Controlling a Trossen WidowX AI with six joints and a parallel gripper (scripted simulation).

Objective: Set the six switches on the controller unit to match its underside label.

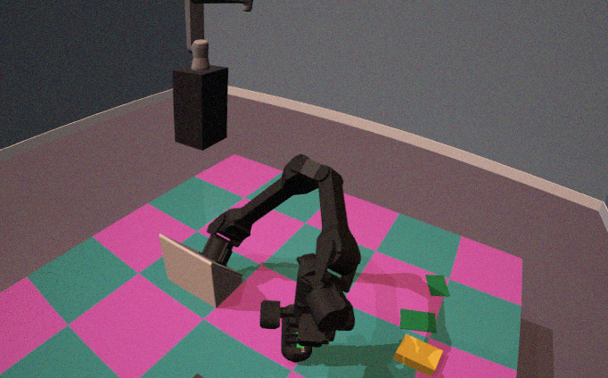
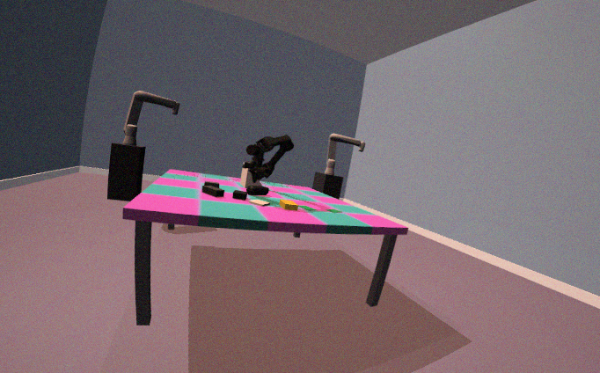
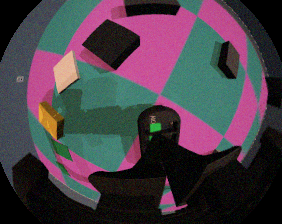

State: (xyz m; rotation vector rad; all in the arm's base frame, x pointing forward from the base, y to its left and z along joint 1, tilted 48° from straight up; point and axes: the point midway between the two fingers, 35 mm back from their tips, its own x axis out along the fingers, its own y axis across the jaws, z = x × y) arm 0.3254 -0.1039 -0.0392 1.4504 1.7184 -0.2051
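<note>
The dark controller unit (image 1: 294,354) (image 2: 257,191) (image 3: 159,113) sits on its base on the checkered bench, its rounded end showing beyond my gripper. In the wrist view, a bright green switch end shows beside a printed mark at that end, with a smaller green patch nearer my fingers. The other switches are hidden or too dark to read. The underside label is out of sight. My gripper (image 3: 156,137) is shut and empty, its tips over the unit's switch face. I cannot tell whether they touch it.
An orange block (image 1: 417,354) (image 2: 288,204) (image 3: 51,120) lies beside green flat pieces (image 1: 417,320) (image 3: 62,150). A cream tile (image 2: 259,202) (image 3: 66,72), a black box (image 3: 111,44) and a smaller dark block (image 3: 228,60) lie around. A cream panel (image 1: 189,275) stands by my arm's base.
</note>
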